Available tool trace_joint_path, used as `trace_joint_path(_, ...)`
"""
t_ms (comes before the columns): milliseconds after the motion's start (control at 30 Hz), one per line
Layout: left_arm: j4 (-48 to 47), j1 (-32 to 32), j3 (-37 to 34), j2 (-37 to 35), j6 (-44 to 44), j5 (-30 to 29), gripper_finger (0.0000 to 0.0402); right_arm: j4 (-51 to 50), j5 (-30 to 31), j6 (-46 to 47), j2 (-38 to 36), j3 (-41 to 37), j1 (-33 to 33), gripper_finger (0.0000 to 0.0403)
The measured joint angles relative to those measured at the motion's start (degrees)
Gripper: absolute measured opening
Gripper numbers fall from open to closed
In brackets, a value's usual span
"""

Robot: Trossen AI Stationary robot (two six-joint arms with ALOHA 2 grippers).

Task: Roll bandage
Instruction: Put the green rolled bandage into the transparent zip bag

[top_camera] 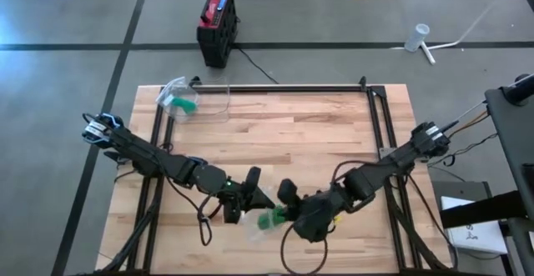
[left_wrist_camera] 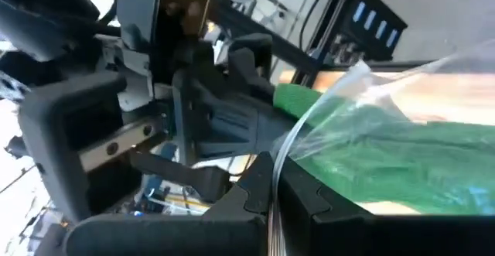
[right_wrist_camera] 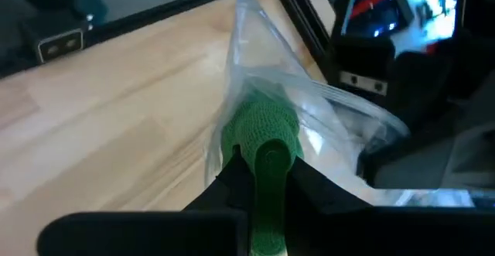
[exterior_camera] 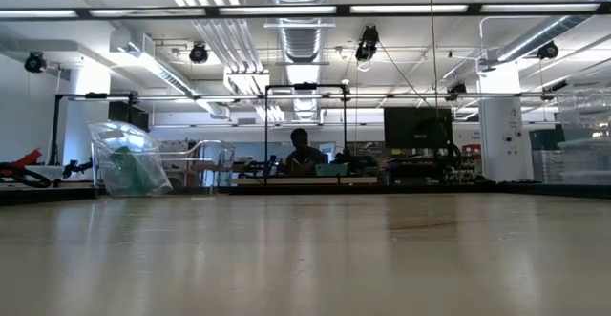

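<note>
- While both arms meet at the table's near edge, the left gripper has its fingers pinched tight on a clear plastic bag.
- Right gripper: fingers clamped on the green bandage, at the bag's mouth.
- Second bag with green contents: far-left corner of the wooden table.

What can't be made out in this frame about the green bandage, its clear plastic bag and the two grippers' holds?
- High view: the green bandage and clear plastic bag are tiny, crowded by the left gripper and right gripper.
- Low view: neither gripper shows; only a second bag of green material at the table's far edge.
- Left wrist view: the bag's crinkled film blurs the bandage's end.
- Right wrist view: the bandage's lower end is cut off.
</note>
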Motion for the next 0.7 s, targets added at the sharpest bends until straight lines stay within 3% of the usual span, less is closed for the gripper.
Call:
trace_joint_path(200, -0.05, -0.06, 0.00, -0.03, 0.13, 0.32, 0.0000, 5.12, 6.10, -5.16, 2.74, 0.55, 0.00, 0.0038)
trace_joint_path(600, -2.26, -0.08, 0.00, -1.09, -0.19, -0.68, 0.0000, 6.85, 5.33, 6.61, 3.60, 0.50, -0.73, 0.0174)
trace_joint_path(700, -2.06, -0.08, 0.02, -1.27, -2.34, -0.66, 0.0000, 7.18, 7.44, 8.31, 2.30, 0.50, 0.48, 0.0195)
